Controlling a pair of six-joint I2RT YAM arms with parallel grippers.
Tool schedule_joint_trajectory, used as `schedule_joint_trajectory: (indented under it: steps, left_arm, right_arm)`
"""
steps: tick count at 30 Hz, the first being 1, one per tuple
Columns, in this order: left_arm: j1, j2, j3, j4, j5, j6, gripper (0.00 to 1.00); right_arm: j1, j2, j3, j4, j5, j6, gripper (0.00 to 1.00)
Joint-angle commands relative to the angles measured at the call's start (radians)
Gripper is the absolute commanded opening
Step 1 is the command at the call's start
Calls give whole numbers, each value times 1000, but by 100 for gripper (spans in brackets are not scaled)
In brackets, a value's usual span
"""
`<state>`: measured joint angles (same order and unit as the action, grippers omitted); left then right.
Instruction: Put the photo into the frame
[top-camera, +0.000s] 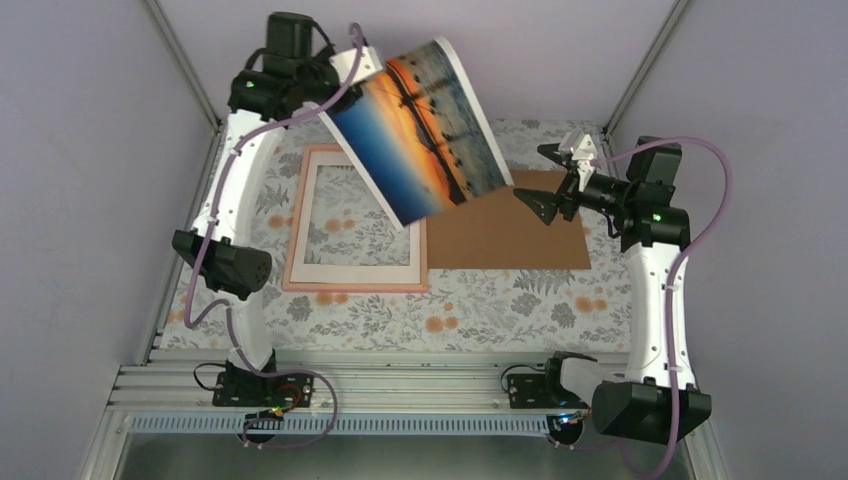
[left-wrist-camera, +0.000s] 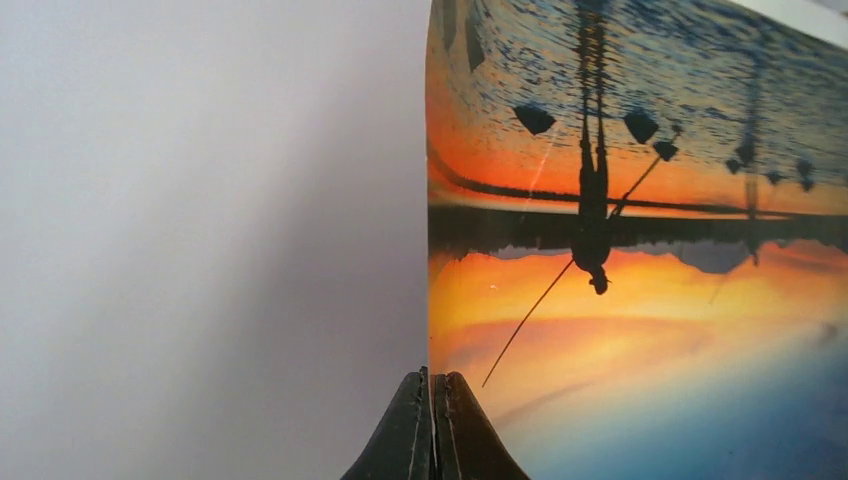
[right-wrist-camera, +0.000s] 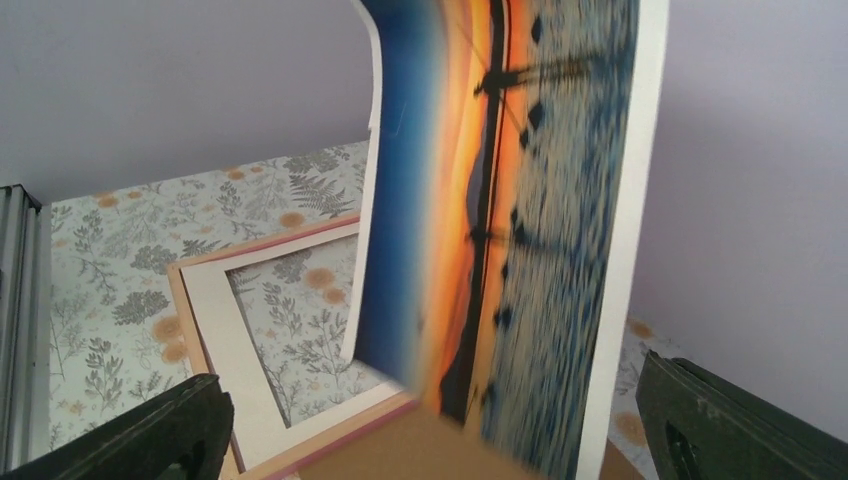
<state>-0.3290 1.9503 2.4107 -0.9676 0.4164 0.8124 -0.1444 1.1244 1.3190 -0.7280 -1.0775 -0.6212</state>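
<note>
The photo (top-camera: 425, 130), an orange sunset over blue water, hangs tilted in the air above the table, picture side up. My left gripper (top-camera: 362, 62) is shut on its far left edge; in the left wrist view the black fingertips (left-wrist-camera: 432, 420) pinch the photo (left-wrist-camera: 640, 250) at its edge. The pink frame (top-camera: 355, 285) with its white mat lies flat on the table at the left, partly under the photo. It also shows in the right wrist view (right-wrist-camera: 215, 330) behind the blurred photo (right-wrist-camera: 500, 220). My right gripper (top-camera: 548, 180) is open and empty, just right of the photo, over the backing board.
A brown backing board (top-camera: 505, 235) lies flat right of the frame, touching it. A floral cloth (top-camera: 480, 310) covers the table. Grey walls (top-camera: 80, 150) close in on three sides. A metal rail (top-camera: 400, 385) runs along the near edge.
</note>
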Motion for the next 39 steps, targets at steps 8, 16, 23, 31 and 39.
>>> schedule_joint_trajectory:
  steps: [8,16,23,31,39]
  left_arm:
    - [216,54,90,325,-154,232,2]
    - [219,-3,-120,266,-44,344,2]
    - [203,-238,-816,446,-65,524,2]
    - [180,-371,-1201,503,-65,587,2]
    - [154,-436,-1421,567,-35,521,2]
  right_arm:
    - [6,-25,-58,82,-15,74,100]
    - [6,-12,-63,82,-20,77,100]
    - [6,-16,-72,64,-18,64,100]
    - [8,2,-79,77,-33,87,100]
    - [6,3,-110,91,-30,99,100]
